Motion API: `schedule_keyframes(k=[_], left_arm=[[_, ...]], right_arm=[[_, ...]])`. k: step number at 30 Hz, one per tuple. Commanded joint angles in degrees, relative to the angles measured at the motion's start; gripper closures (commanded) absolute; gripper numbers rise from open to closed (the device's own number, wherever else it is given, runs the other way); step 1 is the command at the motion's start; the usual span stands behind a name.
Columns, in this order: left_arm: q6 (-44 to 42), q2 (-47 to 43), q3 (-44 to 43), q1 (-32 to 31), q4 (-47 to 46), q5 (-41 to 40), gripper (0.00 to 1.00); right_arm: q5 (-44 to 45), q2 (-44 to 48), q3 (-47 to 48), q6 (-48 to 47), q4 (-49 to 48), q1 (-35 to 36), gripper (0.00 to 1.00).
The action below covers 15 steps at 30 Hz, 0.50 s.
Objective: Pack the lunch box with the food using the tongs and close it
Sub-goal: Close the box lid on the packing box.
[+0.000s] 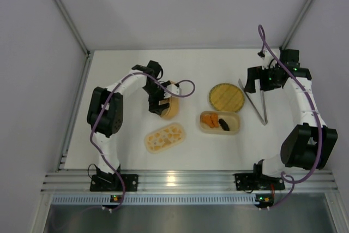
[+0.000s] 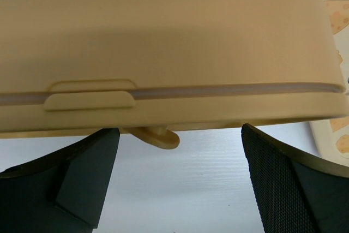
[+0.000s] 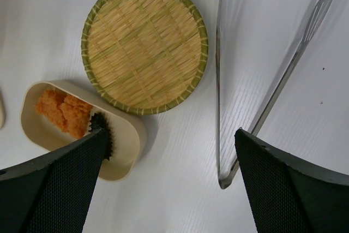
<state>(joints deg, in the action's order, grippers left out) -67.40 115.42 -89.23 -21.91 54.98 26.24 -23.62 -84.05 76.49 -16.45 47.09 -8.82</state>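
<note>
1. Food sits in the box (image 3: pixel 131 135): orange chunks (image 3: pixel 62 113) and a dark piece (image 3: pixel 101 121) toward one end. The plate (image 3: pixel 144 47) just beside it is bare, so packing looks done and closing is likely the step in hand
2. Tongs (image 3: pixel 218 80) lie flat on the table (image 3: pixel 180 205), to the plate's right. The right gripper (image 3: pixel 172 135) hangs over them with jaws spread wide, holding nothing
3. The left gripper (image 2: pixel 180 151) is likewise spread and empty. A beige shell (image 2: pixel 163 36) with a side latch (image 2: pixel 90 94) fills its view just ahead of the fingers (image 2: pixel 82 178), not between them; whether it is the lid I cannot tell
4. To grip well, straddle the shell's short width, clear of the latch, and clamp on flat wall rather than a rounded corner
5. Lift level, line its long axis with the box, and lower straight so no rim catches food
6. Mind the patterned lid (image 1: pixel 165 137) near the shell; knocking it is the risk
</note>
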Motion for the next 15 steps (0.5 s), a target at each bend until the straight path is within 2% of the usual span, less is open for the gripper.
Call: schedule_keyframes(k=[1, 5, 15], left_arm=[[0.68, -0.28, -1.56, -1.29, 0.49, 1.62, 0.02], [2.09, -1.33, -2.79, -2.26, -2.07, 1.45, 0.02], [3.41, -0.89, -12.44, -3.14, 0.38, 4.51, 0.02]], right_arm=[[-1.43, 0.55, 0.68, -0.25, -0.69, -0.85, 0.01], [-1.61, 0.91, 0.07, -0.08, -1.04, -0.76, 0.01], [-1.61, 2.05, -1.08, 0.10, -1.21, -0.85, 0.01]])
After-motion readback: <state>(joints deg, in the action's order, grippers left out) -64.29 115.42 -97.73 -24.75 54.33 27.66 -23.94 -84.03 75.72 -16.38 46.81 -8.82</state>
